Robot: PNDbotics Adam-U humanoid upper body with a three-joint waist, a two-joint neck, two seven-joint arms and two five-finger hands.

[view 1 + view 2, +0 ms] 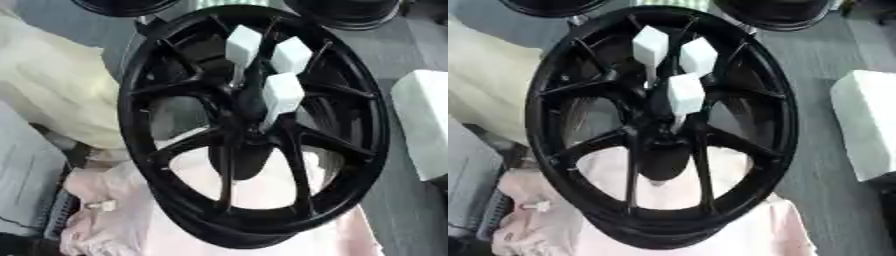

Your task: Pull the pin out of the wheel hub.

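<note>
A large black wheel hub (254,125) with several thin spokes fills the middle of both views, standing tilted. Three white block-headed pins stick out of its centre: one at the upper left (242,45), one at the upper right (290,55), and a nearer one lower down (282,95). Their thin stems run down into the dark hub centre (241,107). Neither of my hands shows in either view.
A pale pink cloth (114,210) lies under the wheel's lower part. A cream-coloured sheet (48,85) covers the left side. A white block (424,120) stands at the right edge. Two more black wheels (776,12) sit at the top. The floor is grey.
</note>
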